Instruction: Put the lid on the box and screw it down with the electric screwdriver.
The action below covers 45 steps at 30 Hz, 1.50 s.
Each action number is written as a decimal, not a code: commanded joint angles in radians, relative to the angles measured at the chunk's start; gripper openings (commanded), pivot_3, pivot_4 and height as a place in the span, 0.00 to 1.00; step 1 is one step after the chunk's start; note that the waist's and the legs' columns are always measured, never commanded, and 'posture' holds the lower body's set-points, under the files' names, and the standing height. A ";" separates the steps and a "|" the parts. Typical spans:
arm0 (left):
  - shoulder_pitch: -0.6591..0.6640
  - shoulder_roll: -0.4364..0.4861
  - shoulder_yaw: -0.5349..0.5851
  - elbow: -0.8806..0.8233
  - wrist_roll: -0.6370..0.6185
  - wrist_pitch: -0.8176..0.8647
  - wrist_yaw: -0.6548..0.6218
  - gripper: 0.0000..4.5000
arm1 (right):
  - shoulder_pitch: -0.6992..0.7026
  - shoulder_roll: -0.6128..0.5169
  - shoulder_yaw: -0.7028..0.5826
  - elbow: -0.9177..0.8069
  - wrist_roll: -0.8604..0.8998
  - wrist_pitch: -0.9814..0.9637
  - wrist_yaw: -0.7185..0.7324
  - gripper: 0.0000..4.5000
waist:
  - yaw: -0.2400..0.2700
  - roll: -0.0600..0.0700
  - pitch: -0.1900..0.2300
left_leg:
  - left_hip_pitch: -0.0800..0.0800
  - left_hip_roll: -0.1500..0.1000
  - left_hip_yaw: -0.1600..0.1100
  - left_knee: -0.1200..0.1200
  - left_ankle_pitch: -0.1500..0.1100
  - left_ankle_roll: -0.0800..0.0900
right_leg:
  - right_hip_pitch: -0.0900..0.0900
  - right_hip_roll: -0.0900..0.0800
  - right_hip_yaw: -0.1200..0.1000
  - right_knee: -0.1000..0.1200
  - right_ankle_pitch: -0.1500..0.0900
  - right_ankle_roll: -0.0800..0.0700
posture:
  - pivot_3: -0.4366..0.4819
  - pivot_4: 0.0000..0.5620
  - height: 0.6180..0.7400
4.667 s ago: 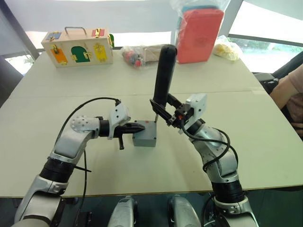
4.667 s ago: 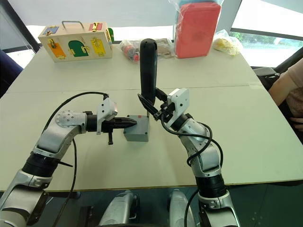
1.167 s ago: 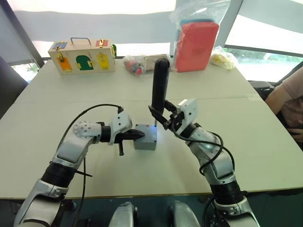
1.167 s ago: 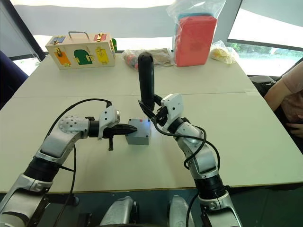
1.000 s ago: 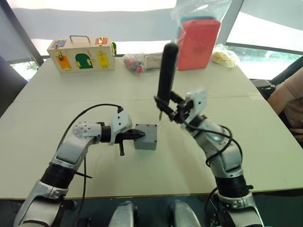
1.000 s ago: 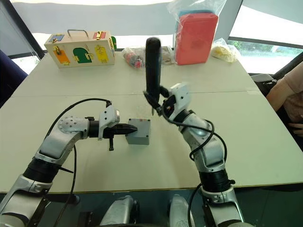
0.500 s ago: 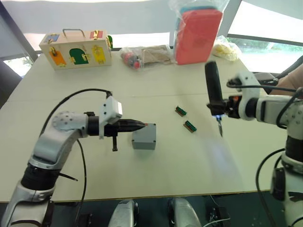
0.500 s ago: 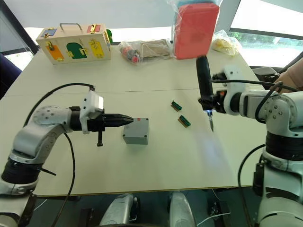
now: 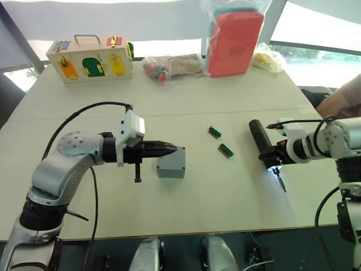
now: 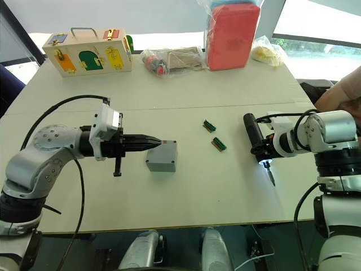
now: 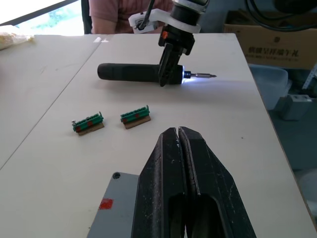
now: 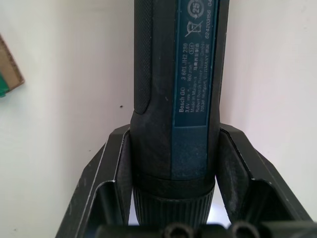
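The grey box [image 9: 171,164] stands mid-table and shows a flat grey top; I cannot make out a seam that sets off the lid. My left gripper [image 9: 172,148] is shut, its fingertips hovering above the box's near top edge. In the left wrist view a grey face [image 11: 114,208] with a corner hole and a red mark lies under that gripper [image 11: 178,131]. Far to the right, the black electric screwdriver [image 9: 260,141] lies almost flat on the table with its tip lit. My right gripper [image 9: 274,159] is opening around it near the bit, with its fingers [image 12: 115,173] on both sides.
Two small green-brown pieces [image 9: 214,132] [image 9: 226,150] lie between box and screwdriver. At the table's back stand a wooden box with coloured doors [image 9: 93,56], a bag of small parts [image 9: 169,65], a red pack in plastic [image 9: 234,39] and a yellow bag [image 9: 268,59]. A person [image 9: 341,101] sits at the right.
My right arm carried the screwdriver away from the box to the right and lowered it from upright to nearly flat on the table. The left gripper rose up off the box.
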 commanded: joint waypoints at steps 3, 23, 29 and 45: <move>-0.005 0.026 0.020 -0.015 0.004 -0.009 0.011 0.00 | -0.050 -0.006 0.028 0.030 -0.069 -0.063 0.063 0.74 | 0.001 0.000 0.000 | 0.000 -0.001 0.001 0.001 0.000 -0.001 | 0.000 0.000 0.002 0.000 0.001 0.001 | 0.48 0.27 0.92; 0.183 0.089 0.009 0.210 0.172 -0.159 0.008 0.00 | 0.217 0.119 -0.100 -0.701 0.007 -0.404 0.210 0.60 | 0.004 -0.001 0.000 | 0.000 0.001 0.000 0.000 0.001 -0.001 | -0.001 0.001 0.001 0.001 0.001 0.002 | 0.48 0.27 0.92; 0.189 0.050 -0.034 0.285 0.231 -0.229 0.008 0.00 | 0.347 0.266 0.010 -0.727 -0.070 -0.516 0.135 0.04 | 0.004 -0.002 0.000 | 0.000 0.000 0.001 0.002 0.001 -0.001 | 0.000 -0.002 0.002 0.001 0.002 0.002 | 0.48 0.27 0.92; 0.014 -0.128 -0.134 0.544 0.366 -0.377 0.039 0.00 | 0.410 0.434 0.219 -0.689 -0.210 -0.604 0.112 0.00 | 0.005 -0.002 -0.001 | 0.000 0.000 0.000 0.007 0.001 -0.001 | 0.001 0.000 0.001 0.005 0.002 0.002 | 0.48 0.27 0.92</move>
